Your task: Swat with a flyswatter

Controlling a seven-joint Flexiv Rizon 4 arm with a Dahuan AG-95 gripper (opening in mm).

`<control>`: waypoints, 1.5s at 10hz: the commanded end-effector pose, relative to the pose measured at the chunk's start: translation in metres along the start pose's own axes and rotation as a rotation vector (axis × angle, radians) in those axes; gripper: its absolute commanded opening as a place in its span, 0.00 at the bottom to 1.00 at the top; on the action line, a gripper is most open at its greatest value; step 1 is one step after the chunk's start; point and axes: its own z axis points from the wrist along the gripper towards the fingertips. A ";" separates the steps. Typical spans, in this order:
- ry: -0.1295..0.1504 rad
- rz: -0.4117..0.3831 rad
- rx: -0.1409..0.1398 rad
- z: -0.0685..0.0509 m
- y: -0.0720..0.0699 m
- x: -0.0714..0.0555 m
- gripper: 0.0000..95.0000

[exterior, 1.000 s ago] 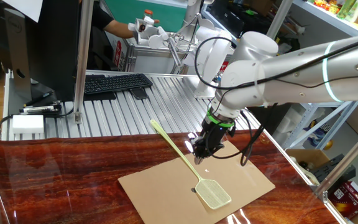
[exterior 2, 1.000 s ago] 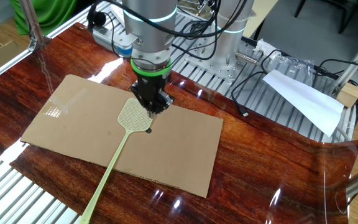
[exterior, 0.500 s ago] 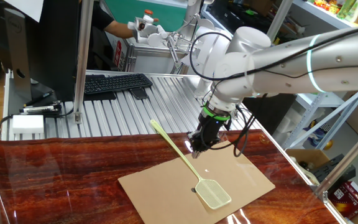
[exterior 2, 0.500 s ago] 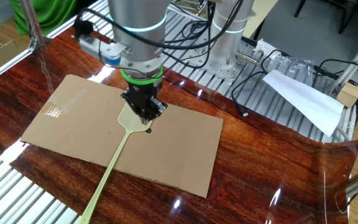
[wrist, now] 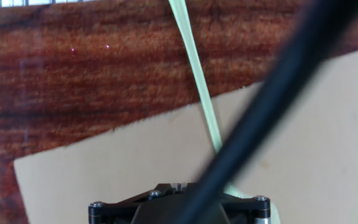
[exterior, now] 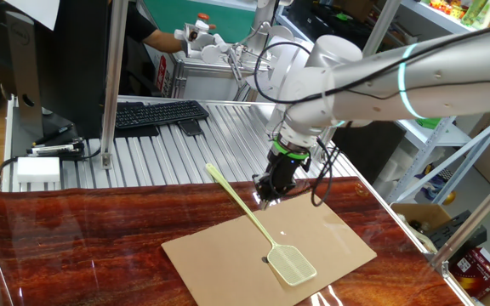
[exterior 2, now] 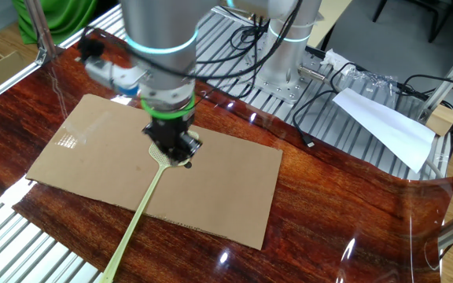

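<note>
A robot arm's black gripper (exterior: pixel 266 197) points straight down with its fingers closed together, holding nothing, low over a tan cardboard sheet (exterior: pixel 330 246) on a dark red wooden table (exterior: pixel 75 246). The pale yellow-green flyswatter (exterior: pixel 258 228) lies flat below it, its mesh head on the cardboard and its long thin handle running off the sheet's edge onto the wood. In the other fixed view the gripper (exterior 2: pixel 175 156) covers most of the flyswatter (exterior 2: pixel 144 211) head; in one fixed view it hangs beside the handle, whether touching cannot be told.

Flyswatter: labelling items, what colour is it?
The flyswatter is pale yellow-green, clearest in the fixed view showing the keyboard.
</note>
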 end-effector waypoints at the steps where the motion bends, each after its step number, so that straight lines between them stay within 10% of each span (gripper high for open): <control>1: -0.001 -0.023 -0.001 0.004 -0.005 -0.014 0.00; 7: 0.008 -0.052 0.019 0.019 -0.020 -0.049 0.00; 15: -0.040 -0.032 0.020 0.013 -0.015 -0.053 0.00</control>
